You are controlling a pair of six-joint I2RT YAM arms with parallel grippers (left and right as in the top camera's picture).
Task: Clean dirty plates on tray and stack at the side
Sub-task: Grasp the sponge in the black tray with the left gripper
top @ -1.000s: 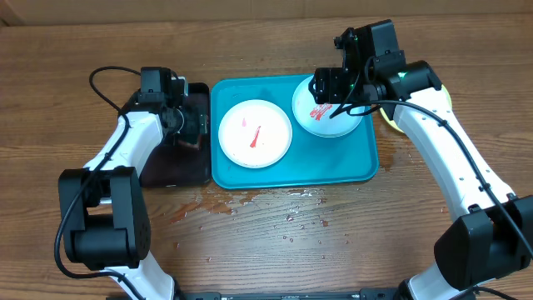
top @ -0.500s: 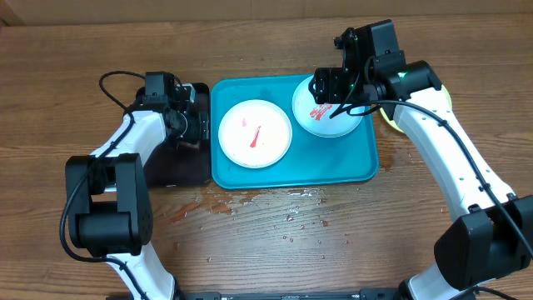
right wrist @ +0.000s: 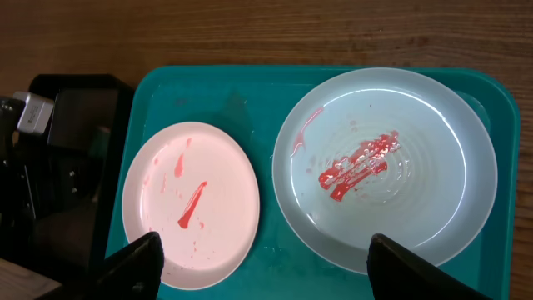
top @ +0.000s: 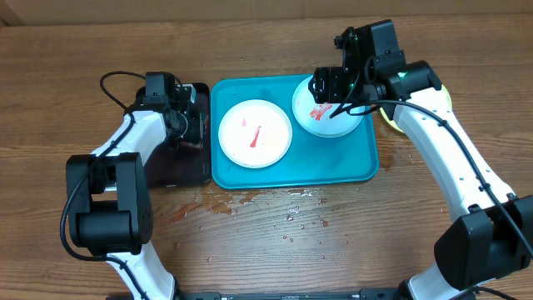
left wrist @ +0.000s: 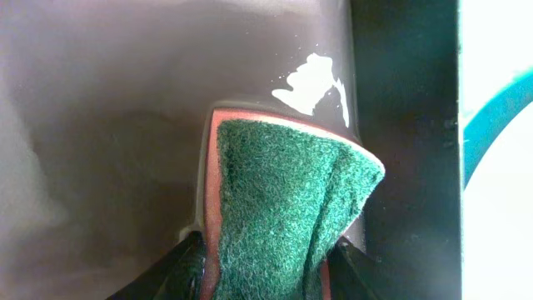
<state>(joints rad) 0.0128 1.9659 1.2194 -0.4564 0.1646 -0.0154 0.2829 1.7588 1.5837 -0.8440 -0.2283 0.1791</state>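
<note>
The turquoise tray [top: 291,173] holds a white plate [top: 255,133] and a mint green plate [top: 331,117], both with red smears. A yellow-green plate [top: 389,123] lies right of the tray, mostly hidden under my right arm. My right gripper [top: 330,87] hovers open and empty above the mint plate; the right wrist view shows the mint plate [right wrist: 387,171], the white plate [right wrist: 191,204] and the gripper [right wrist: 266,267] with its fingers wide apart. My left gripper [top: 191,127] is closing on a green-and-orange sponge [left wrist: 283,200] over the black tray [left wrist: 108,125].
The black tray [top: 171,162] lies against the turquoise tray's left side. Water drops and a wet patch [top: 275,208] spread on the wooden table in front of the tray. The turquoise tray's edge [left wrist: 500,108] shows right of the black rim.
My left arm has shifted a little, its elbow swinging right, with its gripper now closing on the sponge over the black tray. The right arm and the plates have not moved.
</note>
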